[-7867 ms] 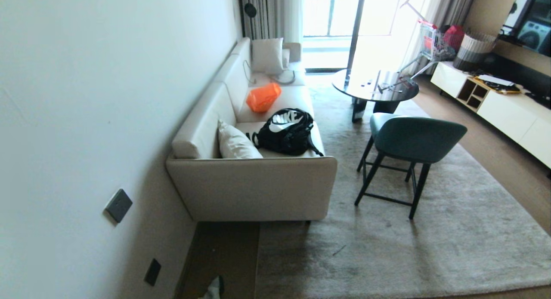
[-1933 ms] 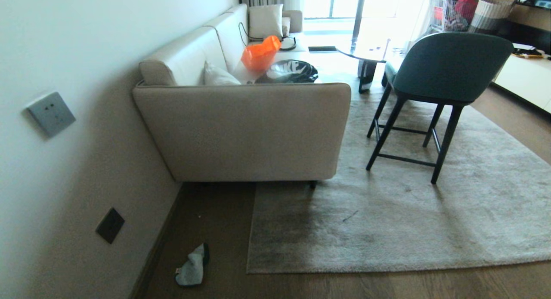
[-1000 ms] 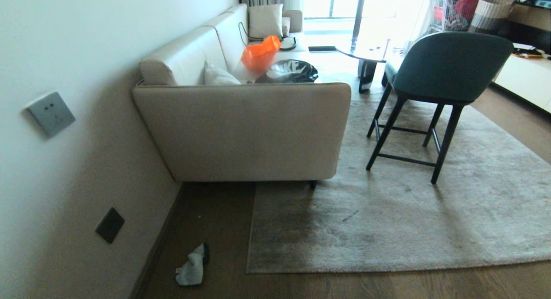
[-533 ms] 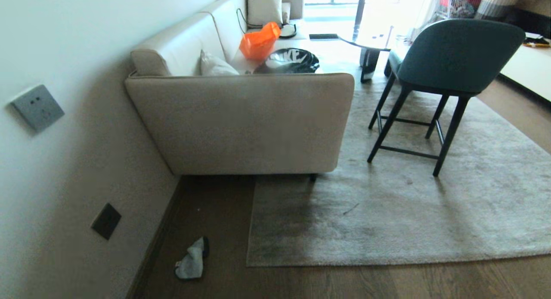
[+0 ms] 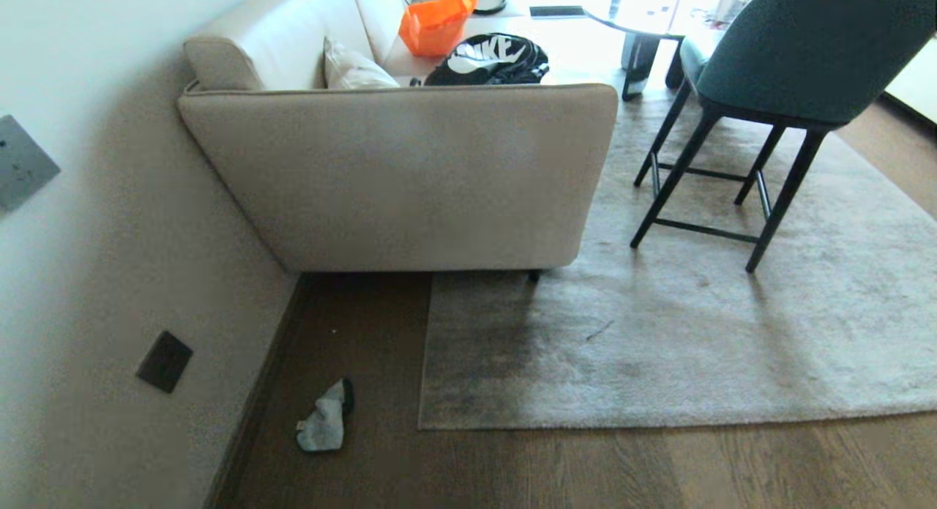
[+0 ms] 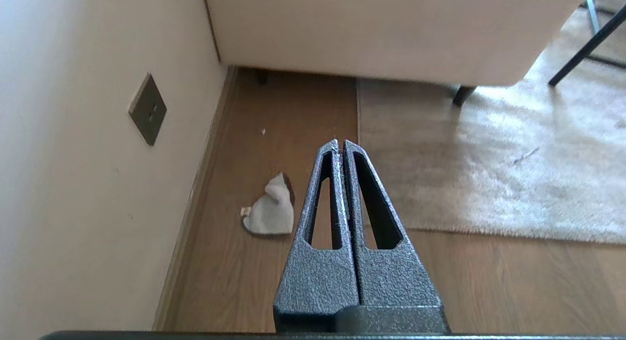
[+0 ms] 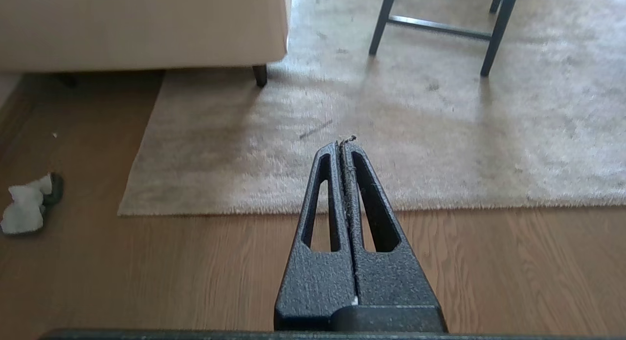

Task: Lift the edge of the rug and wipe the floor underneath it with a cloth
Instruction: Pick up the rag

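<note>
nothing of the task is done yet — the rug edge (image 5: 556,425) lies flat on the floor (image 5: 659,465), and the cloth (image 6: 270,214) lies crumpled by the wall, well ahead of the left gripper (image 6: 341,143). the right gripper (image 7: 344,143) hangs short of the rug. both 2 grippers are fully closed and empty — grasping, lifting and wiping are all left.

The rug edge (image 5: 432,421) is lying flat, its square corner sitting on the brown plank floor (image 5: 585,472). The cloth (image 5: 322,425), a small crumpled pale rag, is sitting on the bare floor at about 9 o'clock from that corner, near the wall.
</note>
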Available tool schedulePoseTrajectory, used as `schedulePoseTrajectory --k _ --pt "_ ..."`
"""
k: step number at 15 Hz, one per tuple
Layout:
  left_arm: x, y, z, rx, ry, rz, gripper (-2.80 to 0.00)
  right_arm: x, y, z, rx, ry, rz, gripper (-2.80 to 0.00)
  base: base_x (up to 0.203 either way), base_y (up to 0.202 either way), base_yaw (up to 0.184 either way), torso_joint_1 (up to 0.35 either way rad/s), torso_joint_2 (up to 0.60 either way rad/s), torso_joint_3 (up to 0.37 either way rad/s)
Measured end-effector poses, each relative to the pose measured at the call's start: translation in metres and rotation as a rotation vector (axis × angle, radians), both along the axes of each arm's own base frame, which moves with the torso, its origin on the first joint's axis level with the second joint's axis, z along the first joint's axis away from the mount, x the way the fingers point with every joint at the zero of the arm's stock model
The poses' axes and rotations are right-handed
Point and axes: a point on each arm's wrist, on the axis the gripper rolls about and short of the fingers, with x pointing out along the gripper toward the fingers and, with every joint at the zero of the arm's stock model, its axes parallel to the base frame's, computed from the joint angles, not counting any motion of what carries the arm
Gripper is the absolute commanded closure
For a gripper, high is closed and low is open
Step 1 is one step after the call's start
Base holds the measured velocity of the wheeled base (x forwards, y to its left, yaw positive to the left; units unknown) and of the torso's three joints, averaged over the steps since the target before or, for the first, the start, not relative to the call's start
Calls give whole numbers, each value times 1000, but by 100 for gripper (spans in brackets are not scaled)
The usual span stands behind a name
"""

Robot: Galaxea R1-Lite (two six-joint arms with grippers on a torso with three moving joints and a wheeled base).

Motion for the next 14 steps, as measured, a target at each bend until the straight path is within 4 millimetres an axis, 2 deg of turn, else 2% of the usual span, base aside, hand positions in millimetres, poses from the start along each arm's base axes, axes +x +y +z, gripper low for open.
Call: schedulePoseTrajectory --k 14 --pt "0 0 0 -1 0 0 0 0 0 0 0 0 0 0 0 0 0 3 2 -197"
